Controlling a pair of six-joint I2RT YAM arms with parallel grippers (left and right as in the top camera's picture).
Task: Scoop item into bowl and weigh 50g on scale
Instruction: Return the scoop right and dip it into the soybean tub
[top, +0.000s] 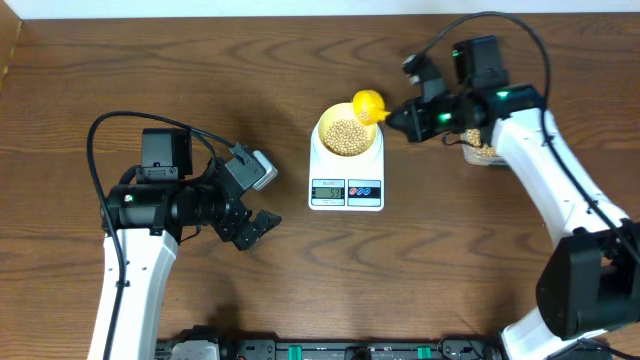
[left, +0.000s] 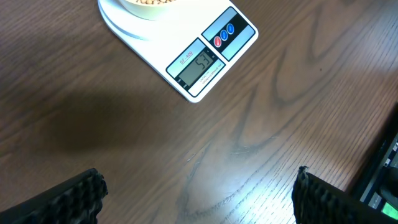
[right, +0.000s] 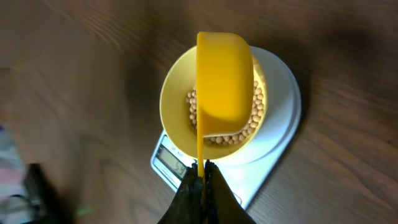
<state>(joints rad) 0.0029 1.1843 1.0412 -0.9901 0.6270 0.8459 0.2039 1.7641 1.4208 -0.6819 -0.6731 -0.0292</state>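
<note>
**A:** Where are the beans (top: 348, 138)?

**B:** In the bowl (top: 327, 124), which sits centred on the round platform of the scale (top: 322, 166). The scale's long axis runs front to back, with its display (left: 199, 67) at the end nearest the robot.

**A:** And the scoop (top: 369, 105)?

**B:** It is over the bowl's far right rim. Its long axis runs from the cup rightward along the handle to the right gripper (top: 392, 115), which is clamped on the handle's end. The right wrist view shows the scoop rolled over, with the handle edge-on and the cup's smooth outer shell above the beans.

**A:** What else is around?

**B:** A tub (top: 482, 152) with more beans stands right of the scale, partly hidden under the right arm.

**A:** And the arms?

**B:** The right one reaches in from the right, wrist turned left toward the bowl. The left gripper (top: 258, 228) hovers over the table (top: 200, 80), left of the scale and nearer the robot. Its jaws are spread wide and hold nothing. Its camera catches the display, which seems to read 53, though I can't be sure.
</note>
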